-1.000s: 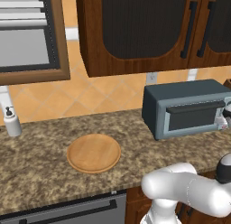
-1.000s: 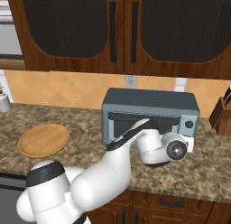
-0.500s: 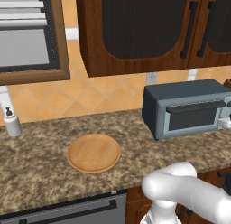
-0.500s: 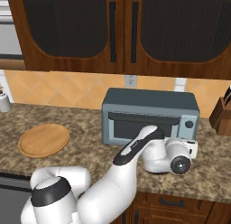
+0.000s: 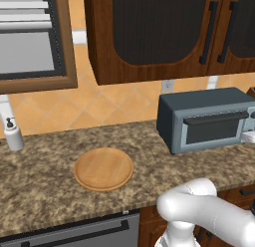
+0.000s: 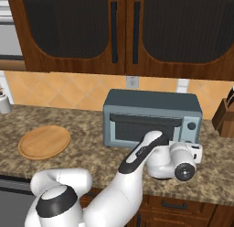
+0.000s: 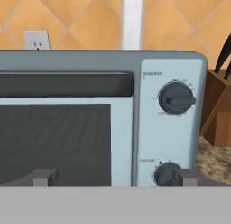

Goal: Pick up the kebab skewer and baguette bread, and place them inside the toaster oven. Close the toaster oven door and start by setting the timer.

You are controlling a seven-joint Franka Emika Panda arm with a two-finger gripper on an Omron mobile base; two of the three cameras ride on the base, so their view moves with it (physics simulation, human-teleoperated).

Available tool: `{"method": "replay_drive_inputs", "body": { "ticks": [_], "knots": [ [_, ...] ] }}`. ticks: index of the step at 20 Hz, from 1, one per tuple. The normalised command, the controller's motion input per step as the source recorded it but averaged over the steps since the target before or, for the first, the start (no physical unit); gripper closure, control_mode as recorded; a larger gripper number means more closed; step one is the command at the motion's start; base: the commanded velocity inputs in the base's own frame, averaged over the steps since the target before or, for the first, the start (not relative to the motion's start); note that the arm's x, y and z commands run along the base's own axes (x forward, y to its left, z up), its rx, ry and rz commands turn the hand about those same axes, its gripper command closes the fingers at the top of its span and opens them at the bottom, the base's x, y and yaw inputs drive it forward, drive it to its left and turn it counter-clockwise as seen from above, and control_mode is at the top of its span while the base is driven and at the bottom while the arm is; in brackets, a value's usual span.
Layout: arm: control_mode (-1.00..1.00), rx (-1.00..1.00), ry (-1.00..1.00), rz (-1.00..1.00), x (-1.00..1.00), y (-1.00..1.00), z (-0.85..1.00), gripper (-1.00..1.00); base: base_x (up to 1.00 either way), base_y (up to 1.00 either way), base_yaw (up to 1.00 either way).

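Worktop of speckled granite carries the toaster oven at its right end, with a round wooden plate well apart to the left and a knife block just beside the oven on the right. Toaster oven door stands shut, its dark handle bar level along the top edge. Kebab skewer and baguette bread lie nowhere on the plate or the open worktop; whether they sit behind the dark glass cannot be told. Arm position has changed over the last second: the wrist has swung rightward and lower across the oven front, back away from the knob panel. Gripper now faces that panel, with one fingertip before the door glass and the other just beside the lower knob, below the upper knob. Jaws stand spread wide apart and hold nothing. Judged from the shut door and this alignment, the step in hand is setting the timer; which knob is the timer cannot be read.
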Motion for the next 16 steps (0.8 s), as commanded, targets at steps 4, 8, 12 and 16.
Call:
{"method": "replay_drive_inputs", "body": {
  "ticks": [4, 8, 12, 16],
  "knots": [
    [-1.0, 0.0, 0.0, 0.0, 0.0, -0.14, -0.06, -1.0, 0.0, 0.0, 0.0],
    [-1.0, 0.04, 0.0, 0.0, 0.0, -0.07, 0.0, -1.0, 0.0, 0.0, 0.0],
    [-1.0, 0.02, 0.0, 0.0, 0.0, -0.05, -0.05, -1.0, 0.0, 0.0, 0.0],
    [-1.0, 0.01, 0.0, 0.0, 0.0, -0.08, -0.15, -1.0, 0.0, 0.0, 0.0]
  ]
}}
